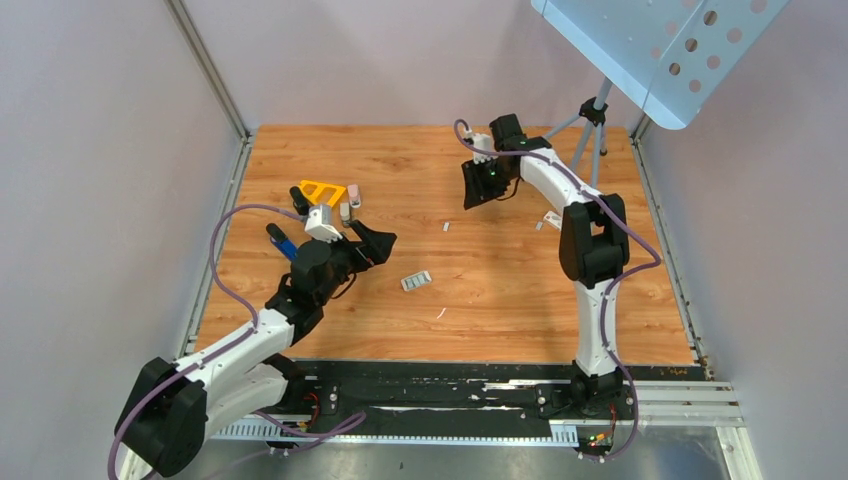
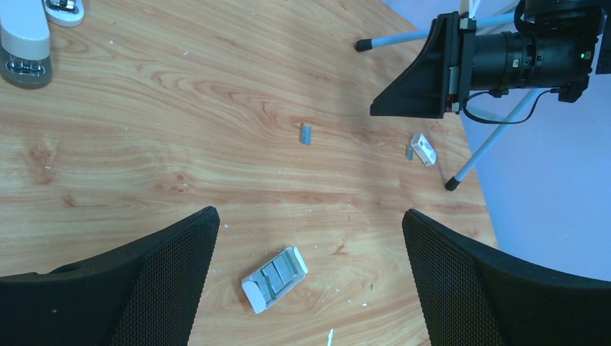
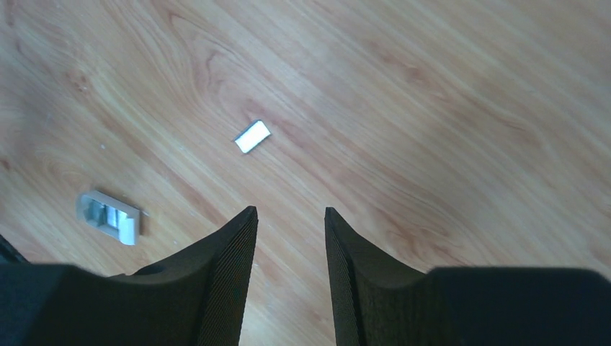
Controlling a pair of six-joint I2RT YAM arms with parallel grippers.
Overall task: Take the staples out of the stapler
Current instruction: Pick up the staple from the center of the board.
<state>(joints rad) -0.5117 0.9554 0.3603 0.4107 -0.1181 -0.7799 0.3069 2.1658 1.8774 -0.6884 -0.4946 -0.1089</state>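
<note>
Left wrist shows left pincer (image 2: 308, 214) released wide over a rectangular white-grey staple pack (image 2: 274, 280); right pincer (image 3: 290, 211) narrowly parted, empty.

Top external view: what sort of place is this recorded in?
Probably a lab robot cell: a wooden tabletop boxed in by plain walls, the left arm and right arm bolted at its near edge, and a tripod and a perforated panel at the far right.

Brown wood-grain table top (image 1: 520, 270): smooth, faint sheen.
Beige plastic stapler (image 2: 25, 40): glossy shell, shiny metal at its end.
Small grey staple strip (image 2: 306, 134): dull metal.
Left gripper (image 2: 310, 215) fingers (image 2: 158, 281): black, matt, fine mesh texture.
Pale blue perforated sheet (image 1: 650, 50): smooth, satin, looks like metal.
</note>
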